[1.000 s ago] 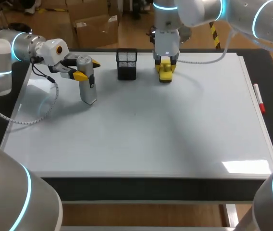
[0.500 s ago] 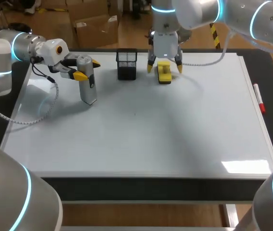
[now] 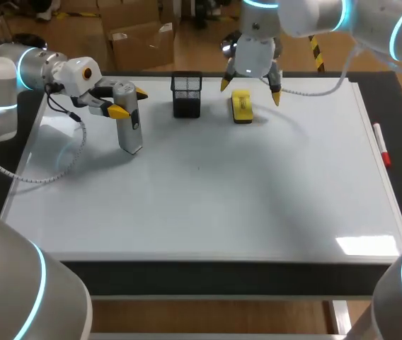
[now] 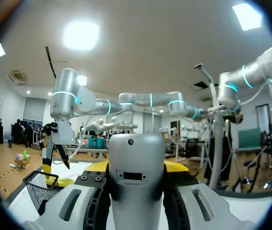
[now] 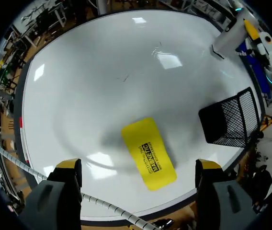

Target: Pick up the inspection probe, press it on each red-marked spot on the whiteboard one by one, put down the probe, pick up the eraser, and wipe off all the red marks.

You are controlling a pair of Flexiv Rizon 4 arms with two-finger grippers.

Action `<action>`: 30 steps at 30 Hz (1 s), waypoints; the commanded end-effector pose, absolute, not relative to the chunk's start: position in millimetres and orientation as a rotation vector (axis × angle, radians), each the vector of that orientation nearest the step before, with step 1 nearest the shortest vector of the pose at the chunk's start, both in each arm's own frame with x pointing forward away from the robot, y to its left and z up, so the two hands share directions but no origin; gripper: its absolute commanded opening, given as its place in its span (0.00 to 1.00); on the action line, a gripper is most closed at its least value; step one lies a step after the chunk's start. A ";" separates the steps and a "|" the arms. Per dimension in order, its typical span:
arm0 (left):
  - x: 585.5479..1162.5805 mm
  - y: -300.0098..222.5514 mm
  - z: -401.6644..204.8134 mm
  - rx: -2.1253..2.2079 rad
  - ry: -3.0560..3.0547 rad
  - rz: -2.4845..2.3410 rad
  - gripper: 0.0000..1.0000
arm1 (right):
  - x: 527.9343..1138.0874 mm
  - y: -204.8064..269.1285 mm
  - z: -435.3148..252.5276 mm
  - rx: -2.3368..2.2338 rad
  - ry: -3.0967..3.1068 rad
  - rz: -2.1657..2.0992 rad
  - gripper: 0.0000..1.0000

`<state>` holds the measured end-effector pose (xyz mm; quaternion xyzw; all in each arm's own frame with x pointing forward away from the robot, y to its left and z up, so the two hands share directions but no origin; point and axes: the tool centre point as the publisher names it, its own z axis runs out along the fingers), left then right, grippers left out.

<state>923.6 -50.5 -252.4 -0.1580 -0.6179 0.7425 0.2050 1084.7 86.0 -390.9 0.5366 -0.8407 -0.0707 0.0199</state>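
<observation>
I had my right hand (image 3: 250,91) spread above the eraser (image 3: 241,106) at the surface's far edge, my left hand (image 3: 129,103) pinching the upright probe (image 3: 129,133) near the far-left corner, and, seeing no red marks, judged that only parking the probe remained.

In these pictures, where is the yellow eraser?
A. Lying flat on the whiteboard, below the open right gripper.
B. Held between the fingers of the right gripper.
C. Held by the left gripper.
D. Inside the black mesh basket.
A: the eraser lies flat on the whiteboard, and the right gripper hangs open above it, both fingers clear of it.
</observation>
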 end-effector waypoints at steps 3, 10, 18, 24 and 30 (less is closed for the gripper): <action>924.1 -50.2 -250.8 -0.442 -1.724 2.067 0.00 | 1070.1 62.4 -359.8 1.479 -2.814 -0.311 1.00; 924.1 -50.2 -250.8 -0.442 -1.724 2.067 0.00 | 1068.6 47.0 -329.3 1.263 -2.974 -0.527 1.00; 924.1 -50.2 -250.8 -0.442 -1.724 2.067 0.00 | 1068.0 32.6 -300.2 0.900 -3.040 -0.568 1.00; 924.1 -50.2 -250.8 -0.442 -1.724 2.067 0.00 | 1064.3 22.8 -285.2 0.762 -3.118 -0.626 1.00; 924.1 -50.2 -250.8 -0.442 -1.724 2.067 0.00 | 1062.8 14.6 -278.5 0.567 -3.141 -0.703 1.00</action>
